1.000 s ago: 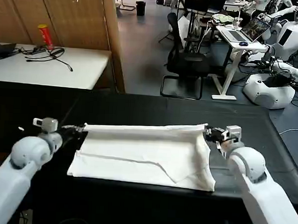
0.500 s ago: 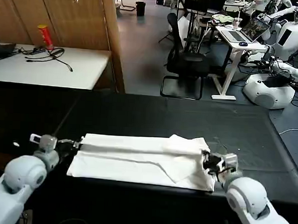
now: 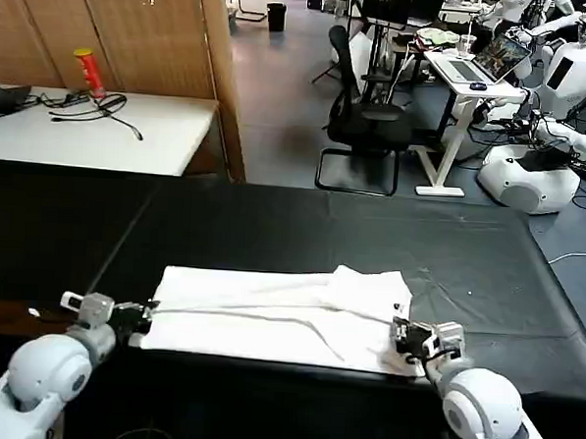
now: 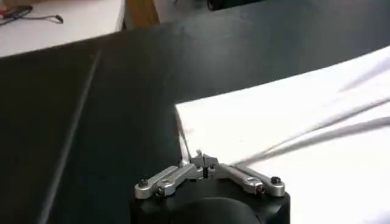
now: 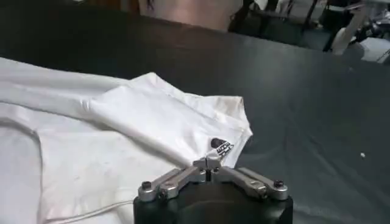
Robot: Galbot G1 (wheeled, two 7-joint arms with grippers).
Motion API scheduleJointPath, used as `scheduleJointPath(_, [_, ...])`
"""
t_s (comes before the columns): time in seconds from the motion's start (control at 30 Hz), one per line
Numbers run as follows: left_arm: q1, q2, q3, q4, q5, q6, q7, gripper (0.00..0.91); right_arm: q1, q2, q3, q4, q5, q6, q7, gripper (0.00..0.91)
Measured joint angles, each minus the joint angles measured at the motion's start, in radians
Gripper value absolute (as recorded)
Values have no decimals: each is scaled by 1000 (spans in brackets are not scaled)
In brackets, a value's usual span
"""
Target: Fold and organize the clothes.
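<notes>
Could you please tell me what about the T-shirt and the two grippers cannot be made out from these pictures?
- Left gripper: in the left wrist view its own body hides whether cloth of the T-shirt sits between the fingertips.
- Right gripper: in the right wrist view its own body hides any pinched cloth.
- The T-shirt's small dark mark: too small to read.
- The T-shirt's near hem: cut off by the frame edge in both wrist views.

no legible text, small dark mark on white T-shirt unreadable
</notes>
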Motion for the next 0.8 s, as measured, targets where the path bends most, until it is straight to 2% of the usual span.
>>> scheduleJointPath(0.17, [-2,-25,-35,-40,19,0,-1,878,-9,9,54,56,33,0,4,878])
scheduleJointPath(0.33, [-29,-43,-60,-74,11,0,-3,878,24,28,68,51,48,0,33,878])
scheduleJointPath(0.5, [-95,-64,-46,-36,-32,-7,-40,878,108,80,37,-37,2,1,78,878])
scheduleJointPath(0.63, [-166,-96,-16,40,-89,-40,-58,878,184,130,14,-132,-11,50,84,878])
scheduleJointPath(0.8, [-222,-134,12,119,-104,-54,-58,878,254,185,4,-237,-14,71,88,878])
